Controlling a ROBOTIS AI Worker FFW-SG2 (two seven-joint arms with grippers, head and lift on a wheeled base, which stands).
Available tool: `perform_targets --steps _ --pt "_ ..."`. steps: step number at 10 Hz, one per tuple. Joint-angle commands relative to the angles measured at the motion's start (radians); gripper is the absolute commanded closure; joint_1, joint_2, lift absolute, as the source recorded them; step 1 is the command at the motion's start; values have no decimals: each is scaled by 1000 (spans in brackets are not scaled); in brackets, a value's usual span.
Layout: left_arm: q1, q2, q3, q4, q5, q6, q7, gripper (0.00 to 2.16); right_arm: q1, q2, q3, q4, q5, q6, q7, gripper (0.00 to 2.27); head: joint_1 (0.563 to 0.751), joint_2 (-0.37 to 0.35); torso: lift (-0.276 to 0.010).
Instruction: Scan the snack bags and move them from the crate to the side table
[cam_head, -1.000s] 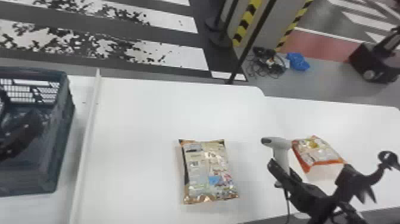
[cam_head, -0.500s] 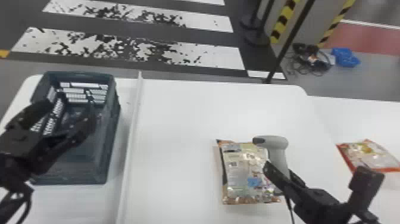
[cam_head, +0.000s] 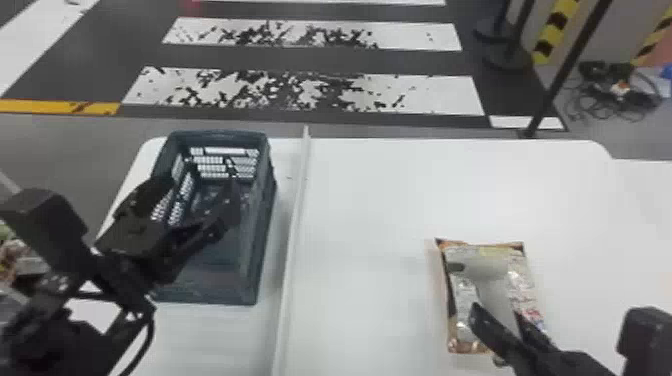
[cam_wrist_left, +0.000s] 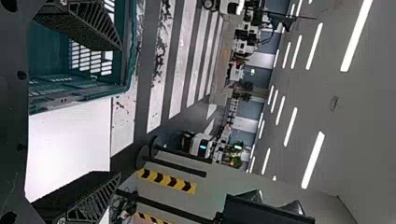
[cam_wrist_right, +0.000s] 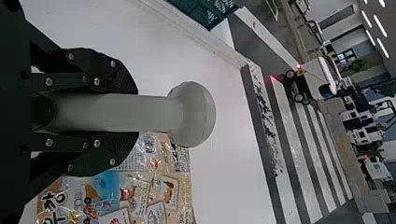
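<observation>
striped floor (cam_head: 425, 95), lit ceiling lights (cam_wrist_left: 313, 159)

Both arms matte black. Left arm (cam_head: 115, 275): angular links, slim rods between them; squared block (cam_head: 42, 215) with softened corners; thin black cable (cam_head: 149, 340) forming a curved loop. Right arm (cam_head: 575, 357): same black finish, with a similar squared block (cam_head: 647, 335). Left pincer (cam_head: 197, 190): two black fingers (cam_wrist_left: 81, 23), tapered, their sides cut into slanted ribs, textured faces; dark plate (cam_wrist_left: 11, 112) behind them, round holes along it. Right pincer (cam_head: 500, 317): black, paired; rounded, finely ridged ends; narrow link bars (cam_wrist_right: 63, 80); bright round-headed screws (cam_wrist_right: 96, 81) on links and finger bodies.
</observation>
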Motion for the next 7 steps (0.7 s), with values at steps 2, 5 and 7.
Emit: perform_targets --steps 2,5,7 --pt "13 8 -8 -13 -15 -1 11 39 1 -28 46 53 77 -80 -60 2236 695 20 -87" --pt "19 8 -8 -21 -15 -1 9 39 5 -32 101 82 129 -129 -123 2236 695 11 -87" --pt "29 11 -7 -32 -15 -1 11 39 -2 -49 117 108 141 -129 -140 2236 695 18 -87"
